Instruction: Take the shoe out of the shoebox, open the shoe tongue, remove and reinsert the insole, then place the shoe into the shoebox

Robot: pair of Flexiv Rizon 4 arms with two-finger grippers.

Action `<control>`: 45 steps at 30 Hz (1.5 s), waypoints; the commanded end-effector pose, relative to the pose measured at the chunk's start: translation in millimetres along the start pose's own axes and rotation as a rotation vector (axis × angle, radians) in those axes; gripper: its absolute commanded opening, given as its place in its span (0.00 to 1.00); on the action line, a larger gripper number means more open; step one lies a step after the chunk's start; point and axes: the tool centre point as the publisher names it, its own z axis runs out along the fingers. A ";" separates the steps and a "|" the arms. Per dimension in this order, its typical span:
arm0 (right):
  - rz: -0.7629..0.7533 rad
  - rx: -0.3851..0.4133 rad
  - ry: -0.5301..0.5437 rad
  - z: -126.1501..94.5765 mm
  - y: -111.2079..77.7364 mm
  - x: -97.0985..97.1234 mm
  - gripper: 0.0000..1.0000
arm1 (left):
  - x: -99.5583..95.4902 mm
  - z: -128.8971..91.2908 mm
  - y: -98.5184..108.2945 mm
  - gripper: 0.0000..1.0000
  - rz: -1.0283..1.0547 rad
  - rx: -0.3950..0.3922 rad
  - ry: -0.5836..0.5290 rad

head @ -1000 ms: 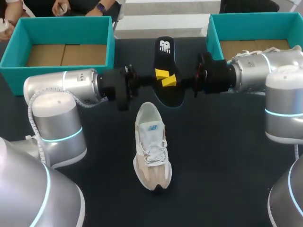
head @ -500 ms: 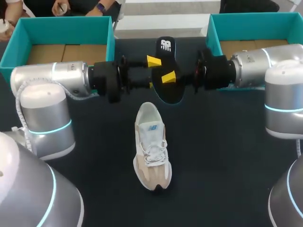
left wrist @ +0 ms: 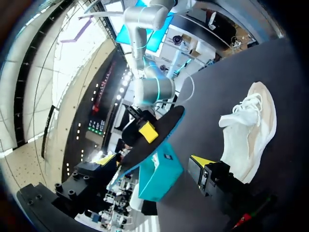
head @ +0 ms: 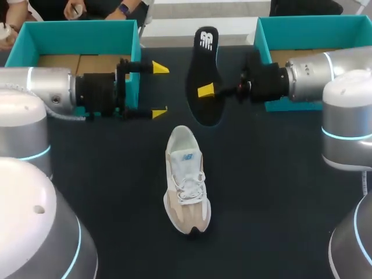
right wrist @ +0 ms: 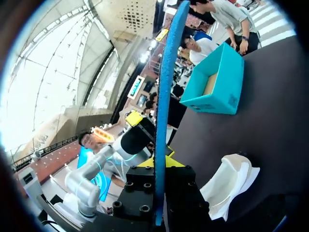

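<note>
The white and beige shoe (head: 186,180) lies on the dark table, toe toward the front edge; it also shows beside both grippers in the wrist views (left wrist: 248,130) (right wrist: 229,186). My right gripper (head: 204,90) is shut on the black insole (head: 202,64) and holds it in the air above the table, behind the shoe. In the right wrist view the insole (right wrist: 166,96) stands edge-on between the yellow tips of the right gripper (right wrist: 159,162). My left gripper (head: 159,90) is open and holds nothing, well to the left of the insole (left wrist: 154,137).
A teal shoebox (head: 75,38) stands at the back left, just behind my left arm. A second teal box (head: 314,26) stands at the back right, behind my right arm. The shoe lies in the table's middle.
My left gripper let go of the insole, opened wide and drew back to the left. The right gripper kept hold of the insole at about the same height.
</note>
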 end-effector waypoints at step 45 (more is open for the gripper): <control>-0.303 -0.029 -0.018 11.3 11.1 -14.9 0.00 | 74.1 -52.7 19.0 1.00 -0.627 -0.254 0.265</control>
